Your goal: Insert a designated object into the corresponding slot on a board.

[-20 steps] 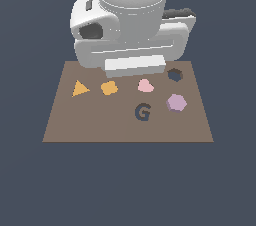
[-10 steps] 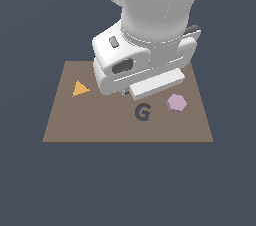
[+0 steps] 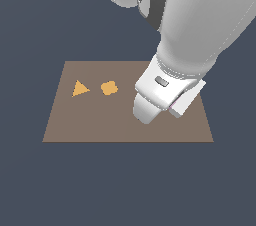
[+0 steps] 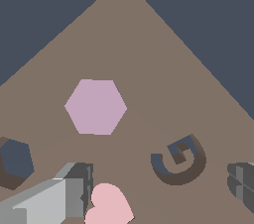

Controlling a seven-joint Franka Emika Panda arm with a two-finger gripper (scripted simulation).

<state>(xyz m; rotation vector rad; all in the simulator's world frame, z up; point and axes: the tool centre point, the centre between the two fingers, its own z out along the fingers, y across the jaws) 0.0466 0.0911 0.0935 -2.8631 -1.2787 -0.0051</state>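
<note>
In the wrist view the lavender hexagonal block (image 4: 95, 106) lies flat on the brown board (image 4: 129, 34). The dark hexagon slot (image 4: 15, 162) is beside it, partly cut off at the picture's edge. My gripper (image 4: 158, 183) is open and empty, above the board and apart from the block. One finger (image 4: 69, 193) is near the slot and the other finger (image 4: 242, 178) is at the far side. In the exterior view my arm's hand (image 3: 155, 97) hangs low over the board's (image 3: 100, 120) right part and hides the block and the slot.
A pink rounded piece (image 4: 109, 205) and a dark G-shaped cut-out (image 4: 178, 161) lie between my fingers. An orange triangle (image 3: 79, 89) and an orange rounded piece (image 3: 109, 88) sit on the board at the exterior view's left.
My arm has swung forward and down over the board's right part. It now covers the purple block, the pink piece, the G mark and the slot in the exterior view.
</note>
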